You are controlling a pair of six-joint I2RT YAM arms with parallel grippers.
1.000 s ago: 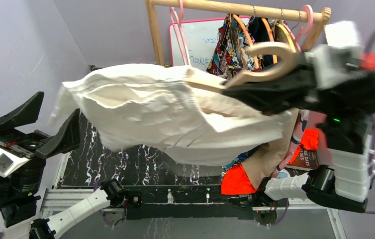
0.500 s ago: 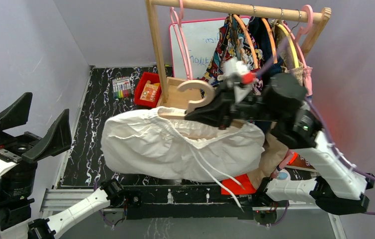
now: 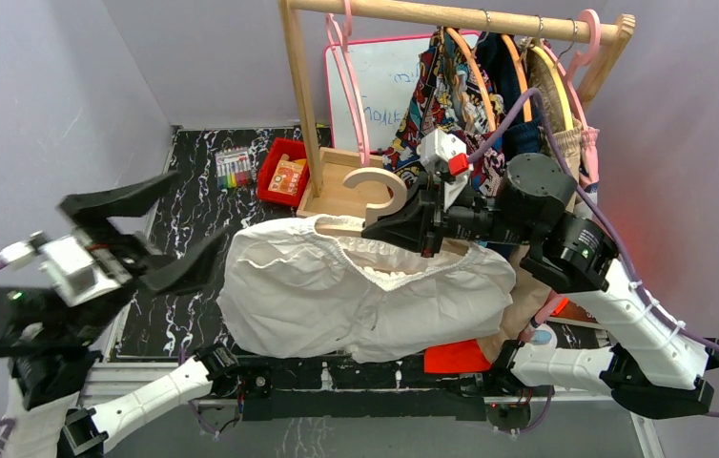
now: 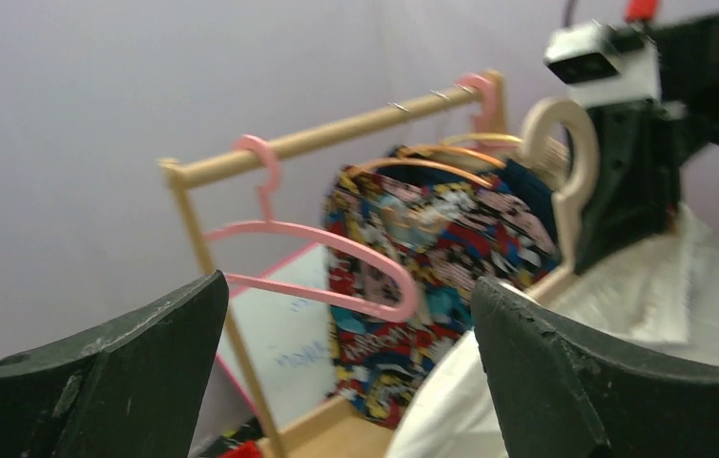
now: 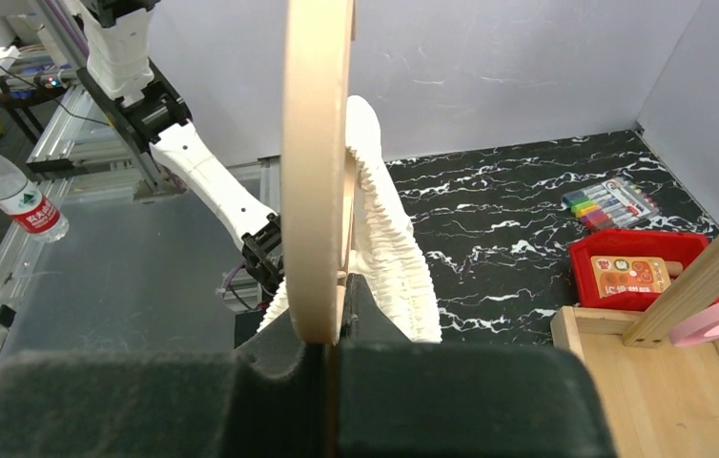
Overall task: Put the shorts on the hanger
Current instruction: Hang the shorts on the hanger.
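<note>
The right claw (image 3: pixel 401 227) gripped the hanger (image 3: pixel 400 191) at its neck, with the shorts (image 3: pixel 337 296) draped over it above the tabletop (image 3: pixel 179 305). The left claw (image 3: pixel 198 210) gaped wide and empty beside them. A tilt could slide the loose waistband off.

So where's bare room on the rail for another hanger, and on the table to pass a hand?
The rail is bare between the pink hanger and the comic-print garment; right of that, hung clothes crowd it to the end. The table shows bare marble between the markers and the shorts. The near right corner is crowded with cloth.
</note>
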